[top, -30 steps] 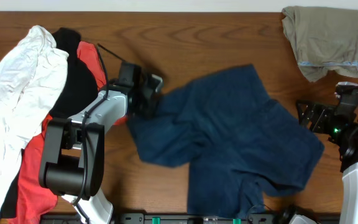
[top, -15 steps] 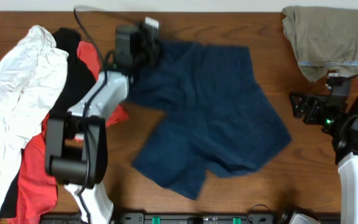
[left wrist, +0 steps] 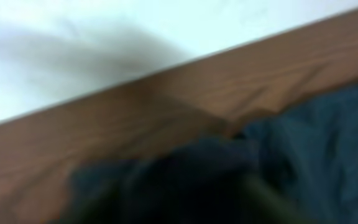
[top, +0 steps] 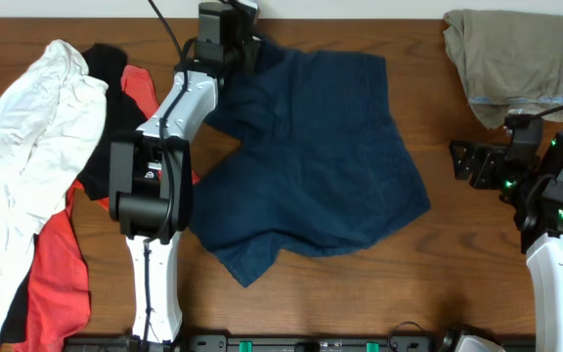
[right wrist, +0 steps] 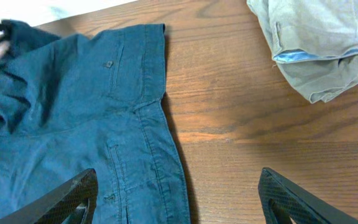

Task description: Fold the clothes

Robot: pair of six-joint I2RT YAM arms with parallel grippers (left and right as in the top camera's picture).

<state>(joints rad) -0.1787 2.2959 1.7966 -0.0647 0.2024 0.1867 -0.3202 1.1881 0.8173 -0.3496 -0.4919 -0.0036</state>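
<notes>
L pincer (top: 242, 49), clamped on shorts (top: 321, 166) waistband, has dragged them to bench (top: 457, 284) far edge, now spread flatter. R pincer (right wrist: 176, 183) wide open, empty; fold not begun

No writing, label, brand or number can be read anywhere.

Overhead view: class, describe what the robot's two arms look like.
Left arm: white shells, black joints, a black cable looping at its wrist. Right arm: white lower link, black upper parts with green lights. Its fingers are black, wedge-shaped, textured.
</notes>
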